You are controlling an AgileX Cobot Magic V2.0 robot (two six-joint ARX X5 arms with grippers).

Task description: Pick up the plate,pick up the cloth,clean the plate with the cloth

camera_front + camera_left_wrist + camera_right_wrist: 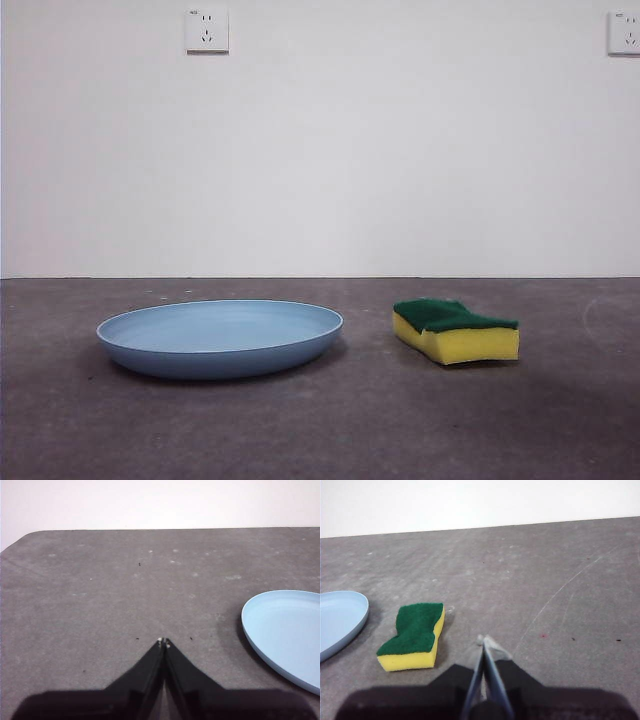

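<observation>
Hovering above bare table, the left hand (164,642) has its two black jaws pressed together, their tips meeting in a point with nothing between them. Just off to one side of it in the left wrist view lies the plate (287,632), clear of the jaws and untouched.

The right hand (485,641) is likewise closed on nothing, its jaws drawn to a thin seam; a pale, glassy bit shows at the tips, though the picture is too soft to say what it is. Near this hand, but not touching it, rests the cloth (415,634), which is a small sponge: yellow foam below, a dark green scouring layer facing up, wavy along its long sides. Left of the sponge, an edge of the plate shows in the right wrist view as well.

From the front, neither arm is seen. The plate (220,338) sits flat on the grey table (320,430), wide, shallow, round and light blue, its rim unbroken. The cloth (456,331) lies beside it, well apart from its rim, green side up and sitting flat with one corner turned toward the camera. Behind them stands a plain white wall (320,150) carrying two white sockets, one socket (207,29) above the plate and another at the upper corner.
</observation>
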